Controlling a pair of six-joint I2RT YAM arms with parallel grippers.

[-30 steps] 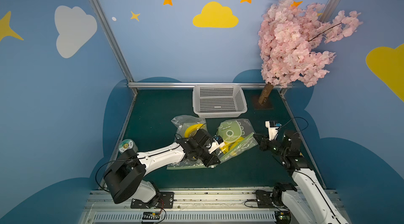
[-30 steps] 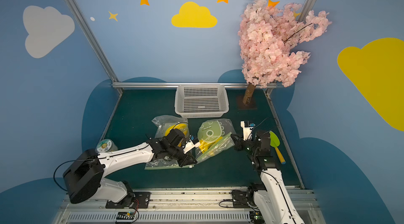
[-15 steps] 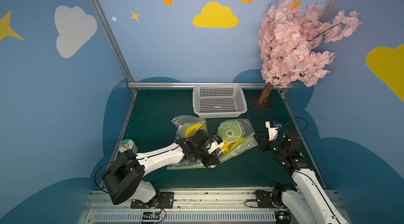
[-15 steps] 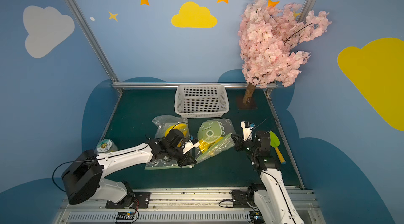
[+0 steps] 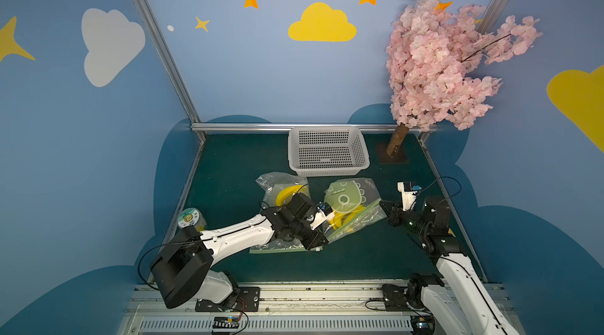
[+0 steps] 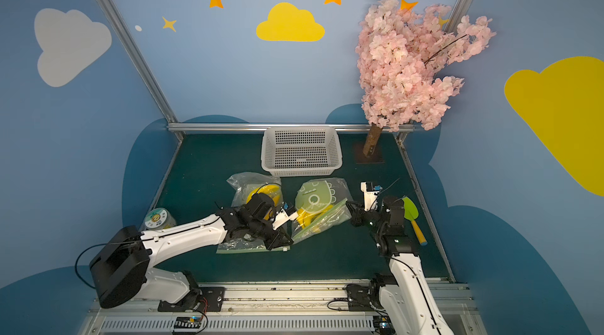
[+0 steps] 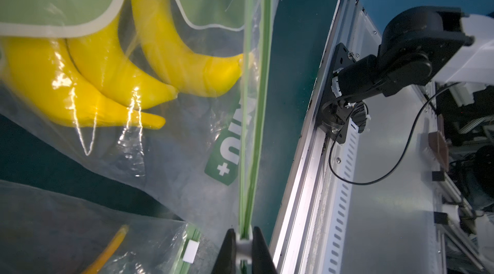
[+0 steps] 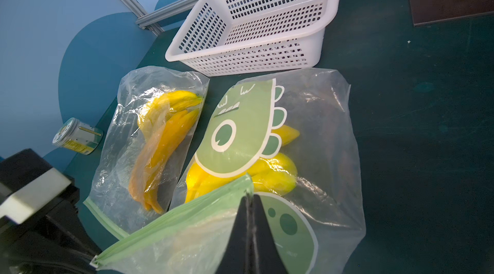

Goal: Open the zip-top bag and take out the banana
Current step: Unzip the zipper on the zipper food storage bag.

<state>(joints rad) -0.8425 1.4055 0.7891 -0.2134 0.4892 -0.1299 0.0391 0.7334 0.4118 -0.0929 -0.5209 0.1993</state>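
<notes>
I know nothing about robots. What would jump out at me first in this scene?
Mid-table, a clear zip-top bag with a green dinosaur print holds bright yellow bananas, its green zip edge held at opposite ends by the left gripper and the right gripper. A pink blossom tree towers in the far right corner, beside a white perforated plastic basket by the back wall.

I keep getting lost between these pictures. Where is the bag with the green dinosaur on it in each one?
Top view: the dinosaur bag lies mid-mat, just before the white basket.
Top view: the dinosaur bag, same spot.
Left wrist: close up, its zip strip running into the left end effector.
Right wrist: beside the plain bag, its edge pinched by the right end effector.
Shared landmark: the yellow bananas inside it.
</notes>
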